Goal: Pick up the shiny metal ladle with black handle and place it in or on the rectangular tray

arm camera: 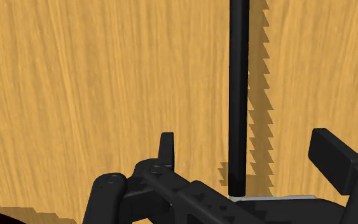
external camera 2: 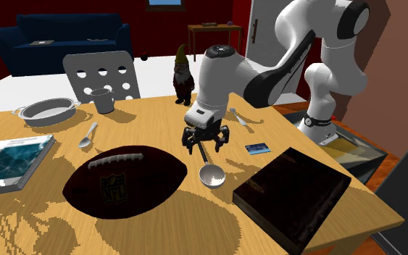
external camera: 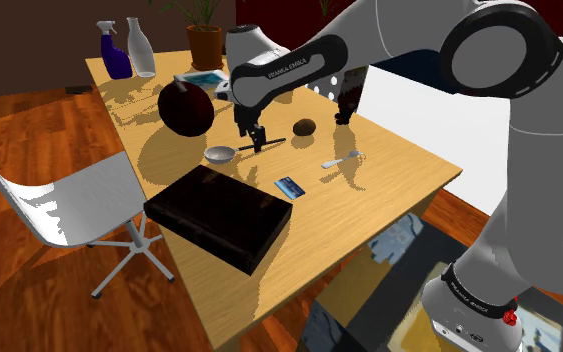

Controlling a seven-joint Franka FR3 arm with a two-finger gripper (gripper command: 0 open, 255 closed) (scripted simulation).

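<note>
The ladle [external camera: 221,154] [external camera 2: 211,176] lies flat on the wooden counter [external camera: 369,200], not on the tray [external camera: 219,215] [external camera 2: 293,192]. The tray is a dark rectangular block. The ladle's shiny round bowl is close to one corner of the tray but apart from it, and its thin black handle [arm camera: 238,95] runs away from the tray.

The black gripper [external camera: 256,135] [external camera 2: 206,138] [arm camera: 246,143] hangs low over the handle, around its middle. In the wrist view the fingers [arm camera: 166,149] stand apart. The handle passes straight between them, and its far end reaches out beyond the hand. As far as I can see, neither finger touches the handle, so the ladle is not held. The handle's shadow falls on the wood just beside it.

A dark football [external camera: 186,108] [external camera 2: 126,181] lies on the side of the ladle away from the tray. A small blue card [external camera: 289,186] [external camera 2: 258,149] lies near another corner of the tray. A white spoon [external camera: 341,158] [external camera 2: 238,117] lies further from the tray than the card.
</note>
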